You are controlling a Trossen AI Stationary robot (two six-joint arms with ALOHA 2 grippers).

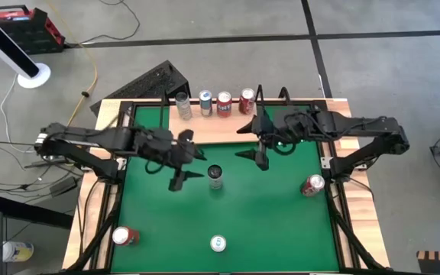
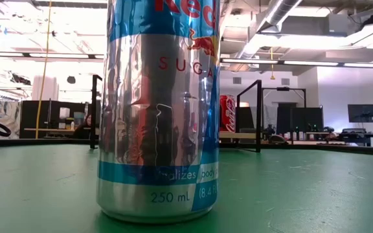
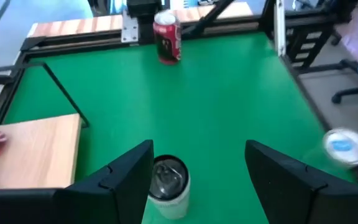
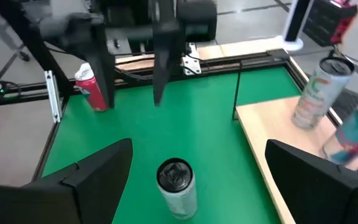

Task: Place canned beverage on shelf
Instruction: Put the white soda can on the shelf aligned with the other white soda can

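The light-wood shelf point(image 1: 228, 114) lies at the mat's far edge with several cans standing on it. A white can with a dark top point(image 1: 215, 176) stands upright on the green mat, mid-table. My left gripper point(image 1: 187, 178) is open just left of it; in the left wrist view the can point(image 3: 168, 180) stands between the open fingers of my left gripper point(image 3: 197, 174), close to one finger, untouched. My right gripper point(image 1: 252, 156) is open, a short way to the can's right. The right wrist view shows my right gripper point(image 4: 199, 149) open with the can point(image 4: 177, 180) ahead of it.
A red can point(image 1: 314, 185) stands at the mat's right. Another red can point(image 1: 124, 236) stands at the near left. A silver-blue can point(image 1: 218, 244) stands at the near edge and fills the low view point(image 2: 157, 110). Black frame rails point(image 1: 113, 183) border the mat.
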